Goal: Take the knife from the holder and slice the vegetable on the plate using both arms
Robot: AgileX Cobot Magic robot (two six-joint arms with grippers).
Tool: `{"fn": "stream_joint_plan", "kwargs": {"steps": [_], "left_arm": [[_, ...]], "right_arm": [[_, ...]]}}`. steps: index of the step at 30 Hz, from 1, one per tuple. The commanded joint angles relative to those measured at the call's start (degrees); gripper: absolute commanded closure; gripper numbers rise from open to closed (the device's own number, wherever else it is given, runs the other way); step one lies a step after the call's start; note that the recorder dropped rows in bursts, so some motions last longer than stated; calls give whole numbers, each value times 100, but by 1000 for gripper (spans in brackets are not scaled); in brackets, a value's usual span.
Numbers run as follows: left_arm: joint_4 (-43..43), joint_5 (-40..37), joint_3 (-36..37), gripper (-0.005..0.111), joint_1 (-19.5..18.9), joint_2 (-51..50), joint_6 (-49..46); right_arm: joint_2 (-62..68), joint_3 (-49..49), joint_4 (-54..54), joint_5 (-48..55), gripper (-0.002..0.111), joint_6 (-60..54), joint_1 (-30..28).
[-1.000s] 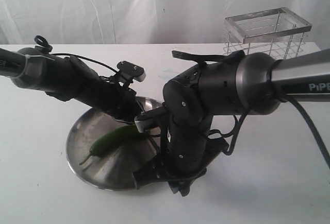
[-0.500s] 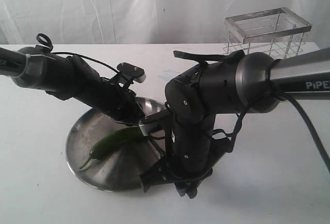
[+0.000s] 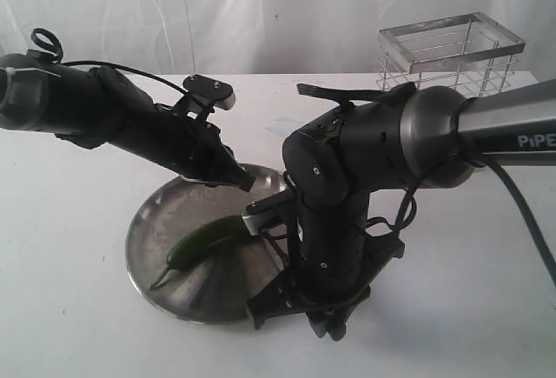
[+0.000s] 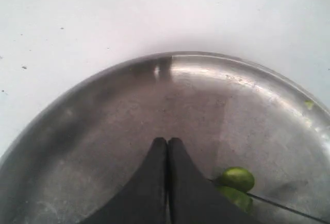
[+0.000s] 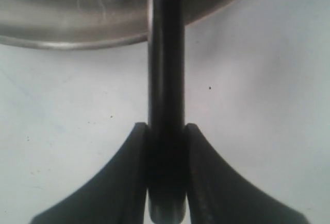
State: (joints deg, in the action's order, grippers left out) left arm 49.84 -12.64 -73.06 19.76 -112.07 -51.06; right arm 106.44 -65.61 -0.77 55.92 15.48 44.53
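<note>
- Plate [image 3: 165, 230] at roughly 7 o'clock of the exterior view, resting on white table [image 3: 69, 308].
- Vegetable [image 3: 204, 239] lying in plate, near its centre, thin stem tail pointing toward 7 o'clock, thick end toward 2 o'clock.
- Left gripper [image 3: 246, 182] reaching in from 9 o'clock, tip over plate's far rim, just above and beside thick end of vegetable; fingers pressed together with nothing between them (left wrist view confirms: two black tips meeting, bare steel beyond).
- In left wrist view, cut green end of vegetable [image 4: 238, 178] just beside closed fingertips [image 4: 157, 157], apart from them; thin dark line running off it toward frame edge.
- Right gripper [image 5: 166, 134] clamped on knife [image 5: 166, 80] by its black handle; handle standing between both fingers, running out over plate rim [image 5: 77, 41].
- Right arm [image 3: 382, 148] coming in from 3 o'clock, wrist bent down at plate's near right edge; blade itself hidden behind wrist in exterior view.
- Holder [image 3: 452, 52] at 1 o'clock, upright, well apart from plate.
</note>
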Motion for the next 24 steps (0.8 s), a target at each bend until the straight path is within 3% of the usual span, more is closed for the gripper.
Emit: {"fn": "stream_joint_plan", "kwargs": {"steps": [1, 9, 24], "left_arm": [[264, -396, 28, 107, -20, -77, -18], [742, -557, 28, 107, -20, -326, -372], [677, -564, 28, 107, -20, -329, -383]], "right_arm": [[-17, 0, -98, -200, 108, -32, -50], [-6, 0, -217, -781, 108, 17, -50], [154, 0, -228, -1288, 108, 277, -50]]}}
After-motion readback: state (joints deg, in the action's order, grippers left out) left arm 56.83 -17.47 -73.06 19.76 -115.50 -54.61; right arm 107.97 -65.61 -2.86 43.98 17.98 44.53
